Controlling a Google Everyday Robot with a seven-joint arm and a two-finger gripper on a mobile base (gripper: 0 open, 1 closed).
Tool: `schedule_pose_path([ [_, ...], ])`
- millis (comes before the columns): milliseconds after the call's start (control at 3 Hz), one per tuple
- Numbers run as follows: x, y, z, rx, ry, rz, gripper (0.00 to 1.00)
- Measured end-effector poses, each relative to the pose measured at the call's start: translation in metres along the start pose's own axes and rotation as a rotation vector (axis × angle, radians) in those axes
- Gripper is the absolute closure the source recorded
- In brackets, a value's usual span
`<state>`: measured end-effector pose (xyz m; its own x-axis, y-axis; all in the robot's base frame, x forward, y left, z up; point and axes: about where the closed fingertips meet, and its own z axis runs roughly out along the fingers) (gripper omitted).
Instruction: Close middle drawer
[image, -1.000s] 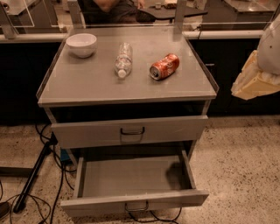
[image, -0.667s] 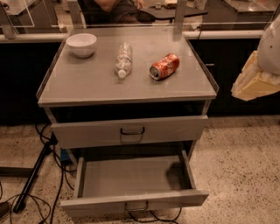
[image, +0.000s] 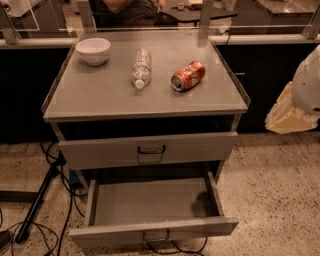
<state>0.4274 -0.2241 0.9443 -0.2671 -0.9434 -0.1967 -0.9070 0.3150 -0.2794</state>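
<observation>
The grey metal cabinet (image: 145, 95) stands in the middle of the view. The middle drawer (image: 150, 202) is pulled far out, and its inside is bare. Its low front (image: 115, 234) carries a small dark loop handle (image: 156, 235). The top drawer (image: 100, 150) above it, with its own loop handle (image: 151, 150), stands out a little from the frame. The lowest drawer is hidden under the open one. My gripper (image: 295, 107) shows as a white and tan shape at the right edge, level with the cabinet top and well away from both drawers.
On the cabinet top are a white bowl (image: 93, 50), a clear plastic bottle (image: 141, 68) lying down and a red can (image: 188, 75) on its side. Black cables and a stand leg (image: 37, 200) lie on the speckled floor at the left. A dark counter runs behind.
</observation>
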Motion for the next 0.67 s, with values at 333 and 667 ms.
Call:
schedule_pose_path([
  [333, 0.014, 0.028, 0.042, -0.025, 0.035, -0.005, 1.00],
  [667, 0.013, 0.041, 0.047, -0.034, 0.023, -0.006, 1.00],
])
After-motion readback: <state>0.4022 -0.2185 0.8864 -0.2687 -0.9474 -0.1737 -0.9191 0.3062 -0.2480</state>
